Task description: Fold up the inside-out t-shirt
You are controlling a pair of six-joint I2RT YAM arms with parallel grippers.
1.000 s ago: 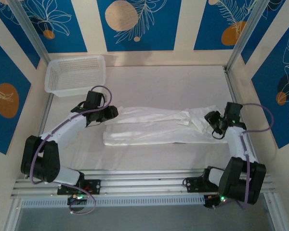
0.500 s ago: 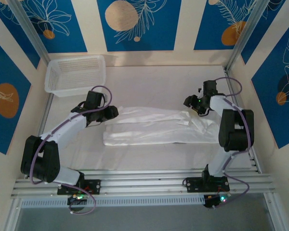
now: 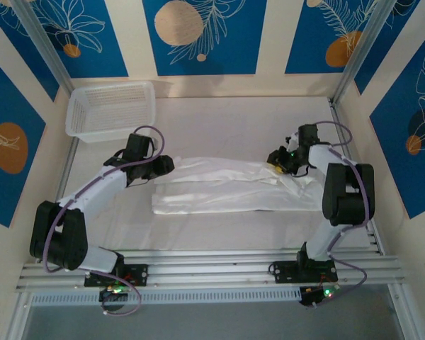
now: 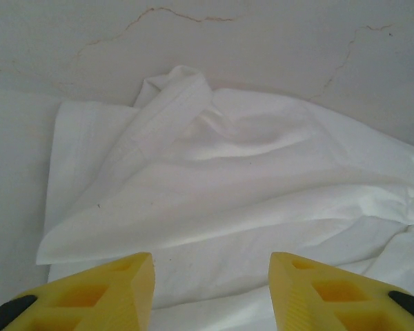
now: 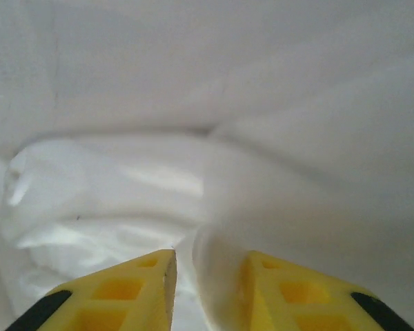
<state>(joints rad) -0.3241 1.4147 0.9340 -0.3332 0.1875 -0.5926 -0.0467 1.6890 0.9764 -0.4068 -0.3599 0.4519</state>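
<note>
From the top external view, a white mesh basket (image 3: 110,134) stands in the far left corner of the table (image 3: 227,120), its mesh bottom visible from wall to wall. The inside-out t-shirt (image 3: 219,188) lies well apart from it, across the middle of the table. It is gathered into a long, wrinkled band whose long axis runs left to right. The left end is fairly square, and the right end is more bunched and spread. The left gripper (image 3: 168,166) sits at the far corner of the shirt's left end. The right gripper (image 3: 276,160) is over the far edge of the bunched right part.

In the left wrist view, the left gripper (image 4: 210,272) has its yellow fingers (image 4: 117,289) set wide apart with nothing between them. Just beyond them is a layered corner of the t-shirt (image 4: 228,186), its hem edge turned up toward the bare table (image 4: 262,41).

In the right wrist view, the right gripper (image 5: 207,265) is low over the t-shirt (image 5: 159,172), with its yellow fingers (image 5: 145,289) close together. A raised fold of cloth stands between them, against one finger. The picture is blurred, so it cannot be told whether the fold is actually pinched.
</note>
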